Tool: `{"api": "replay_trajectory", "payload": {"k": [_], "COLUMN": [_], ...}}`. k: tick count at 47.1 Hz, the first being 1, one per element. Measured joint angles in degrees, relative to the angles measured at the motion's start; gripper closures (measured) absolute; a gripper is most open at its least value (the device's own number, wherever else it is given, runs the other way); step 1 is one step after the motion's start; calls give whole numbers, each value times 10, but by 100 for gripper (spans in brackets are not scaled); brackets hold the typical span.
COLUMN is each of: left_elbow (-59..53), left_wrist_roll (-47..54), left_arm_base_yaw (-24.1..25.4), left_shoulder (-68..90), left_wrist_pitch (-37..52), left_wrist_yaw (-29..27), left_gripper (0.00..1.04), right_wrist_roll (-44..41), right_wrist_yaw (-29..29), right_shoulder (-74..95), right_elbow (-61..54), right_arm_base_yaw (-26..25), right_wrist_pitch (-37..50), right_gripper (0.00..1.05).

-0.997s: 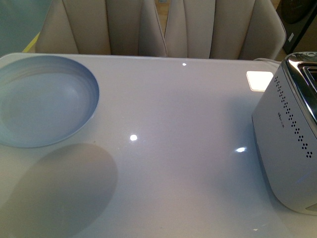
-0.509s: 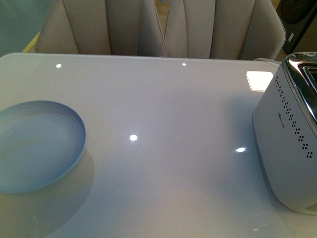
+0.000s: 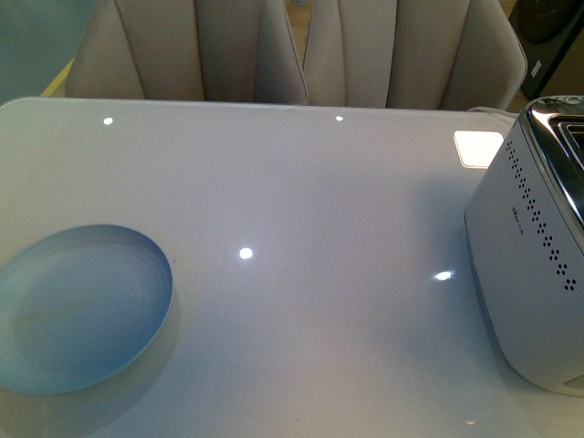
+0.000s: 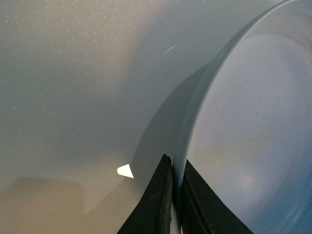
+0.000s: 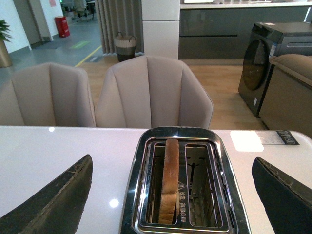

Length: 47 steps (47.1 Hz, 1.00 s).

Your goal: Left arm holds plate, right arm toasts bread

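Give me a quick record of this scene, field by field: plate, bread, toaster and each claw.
plate: empty, near left of table
left claw: shut on plate rim
plate touching table: cannot tell
toaster: right side of table
bread: upright in one toaster slot; other slot empty
right claw: open, above toaster, holding nothing
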Motion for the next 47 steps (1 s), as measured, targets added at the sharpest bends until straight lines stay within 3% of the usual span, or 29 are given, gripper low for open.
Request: {"api": "replay_trajectory", "payload": {"k": [21, 29, 47], "left_elbow": [2, 2, 2], "left_wrist_roll": [22, 22, 5], "left_arm_base_yaw": [21, 20, 17], "left_shoulder": [33, 35, 18], "left_wrist_pitch": [10, 16, 28], "left_wrist_yaw": [8, 8, 9], "left_gripper": [101, 73, 22], "right_wrist_roll": [0, 0, 0], "right_wrist_yaw": [0, 0, 0], "right_shoulder": [0, 0, 0], "right_elbow": [0, 0, 0], "right_arm_base_yaw": [0, 0, 0], "right_wrist_pitch": [0, 0, 0], "right_gripper": [9, 9, 9]}}
